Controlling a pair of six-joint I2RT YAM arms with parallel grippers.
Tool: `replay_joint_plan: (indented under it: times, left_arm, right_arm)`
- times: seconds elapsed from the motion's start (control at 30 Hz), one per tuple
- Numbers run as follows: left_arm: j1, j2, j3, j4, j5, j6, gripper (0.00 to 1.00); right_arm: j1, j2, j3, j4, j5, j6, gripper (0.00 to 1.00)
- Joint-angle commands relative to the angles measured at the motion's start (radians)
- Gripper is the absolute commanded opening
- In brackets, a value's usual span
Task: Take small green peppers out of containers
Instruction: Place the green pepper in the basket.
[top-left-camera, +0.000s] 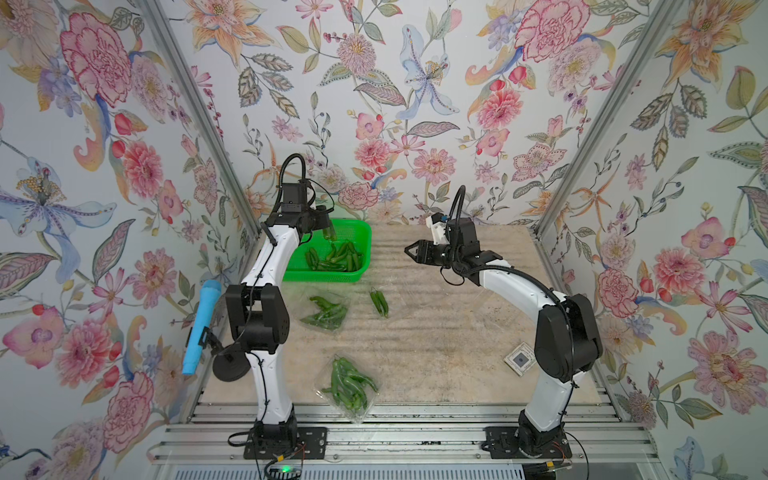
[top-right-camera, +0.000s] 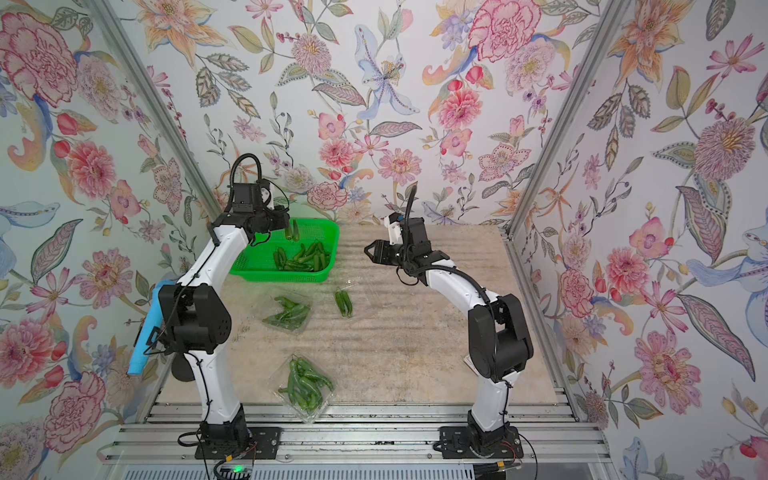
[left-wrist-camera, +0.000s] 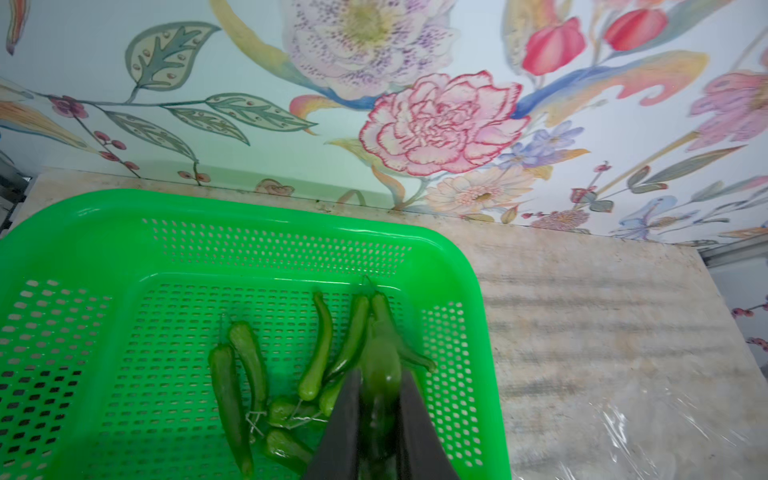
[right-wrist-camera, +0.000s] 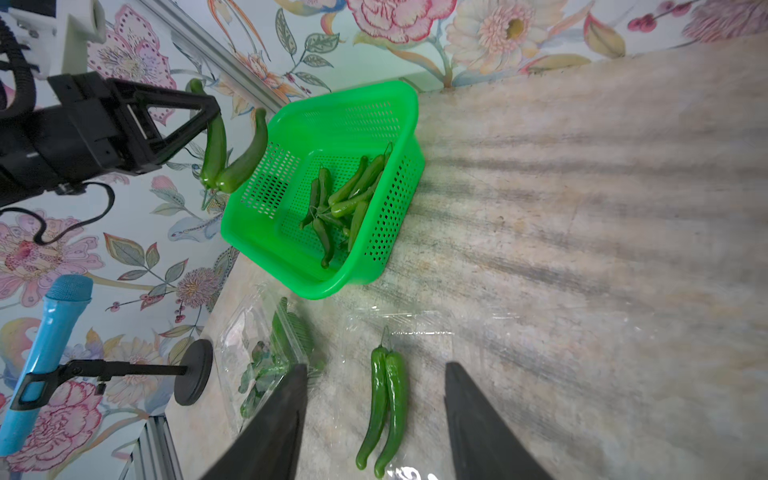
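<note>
My left gripper (top-left-camera: 328, 230) (top-right-camera: 293, 230) (left-wrist-camera: 381, 372) hangs over the bright green basket, shut on a small green pepper (left-wrist-camera: 380, 370). In the right wrist view a second pepper (right-wrist-camera: 245, 158) dangles from it, joined at the stem. Several peppers (top-left-camera: 336, 257) (left-wrist-camera: 241, 365) lie in the basket. Two more peppers (top-left-camera: 379, 302) (right-wrist-camera: 388, 407) rest on an open clear container (right-wrist-camera: 424, 328) mid-table, below my open, empty right gripper (top-left-camera: 409, 249) (top-right-camera: 368, 249) (right-wrist-camera: 376, 366). Two clear containers (top-left-camera: 326, 311) (top-left-camera: 349, 386) hold peppers.
The green perforated basket (top-left-camera: 357, 226) (top-right-camera: 324, 226) (left-wrist-camera: 249, 208) (right-wrist-camera: 324, 291) stands at the back left by the wall. A blue microphone (top-left-camera: 203, 328) (right-wrist-camera: 54, 332) on a stand sits at the table's left edge. A small square device (top-left-camera: 519, 358) lies near the right arm's base.
</note>
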Motion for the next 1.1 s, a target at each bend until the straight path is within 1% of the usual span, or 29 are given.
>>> replay_joint_plan:
  times: [0.0, 0.1, 0.17, 0.23, 0.27, 0.37, 0.5, 0.6, 0.67, 0.73, 0.8, 0.87, 0.97, 1.07]
  left_arm:
    - [0.004, 0.108, 0.030, -0.060, 0.016, 0.023, 0.20]
    - [0.016, 0.166, 0.059, -0.059, 0.015, 0.018, 0.30]
    - [0.019, 0.182, 0.061, -0.053, 0.022, 0.016, 0.45]
    - [0.020, 0.175, 0.052, -0.055, 0.034, 0.019, 0.46]
    - [0.019, 0.150, 0.025, -0.041, 0.037, 0.014, 0.47]
    - [0.010, 0.017, -0.128, 0.040, 0.041, -0.001, 0.51]
    - [-0.041, -0.207, -0.397, 0.130, 0.059, -0.017, 0.53]
    - [-0.127, -0.313, -0.539, 0.134, 0.051, -0.051, 0.51]
    - [-0.190, -0.351, -0.601, 0.133, 0.038, -0.086, 0.50]
    - [-0.257, -0.364, -0.636, 0.125, 0.013, -0.121, 0.48]
    - [-0.318, -0.348, -0.643, 0.098, -0.044, -0.151, 0.47]
    - [-0.349, -0.319, -0.646, 0.093, -0.084, -0.193, 0.47]
    - [-0.384, -0.287, -0.663, 0.140, -0.094, -0.256, 0.46]
    - [-0.422, -0.249, -0.637, 0.138, -0.126, -0.276, 0.46]
  right_arm:
    - [0.014, 0.040, 0.038, -0.009, -0.025, 0.024, 0.55]
    - [0.022, 0.060, 0.039, -0.010, -0.038, 0.027, 0.55]
    - [0.026, 0.065, 0.033, -0.009, -0.045, 0.027, 0.55]
    - [0.025, 0.061, 0.018, -0.011, -0.040, 0.023, 0.55]
    - [0.025, 0.052, 0.008, -0.012, -0.034, 0.015, 0.55]
    - [0.013, 0.011, -0.033, -0.024, -0.011, -0.008, 0.55]
    - [-0.015, -0.057, -0.105, -0.052, 0.011, -0.037, 0.56]
    - [-0.033, -0.109, -0.167, -0.068, 0.034, -0.052, 0.56]
    - [-0.042, -0.146, -0.215, -0.068, 0.047, -0.058, 0.56]
    - [-0.048, -0.185, -0.262, -0.068, 0.067, -0.063, 0.56]
    - [-0.052, -0.222, -0.306, -0.068, 0.081, -0.068, 0.56]
    - [-0.055, -0.254, -0.346, -0.068, 0.097, -0.073, 0.56]
    - [-0.060, -0.295, -0.395, -0.066, 0.108, -0.077, 0.56]
    - [-0.070, -0.328, -0.438, -0.059, 0.103, -0.086, 0.56]
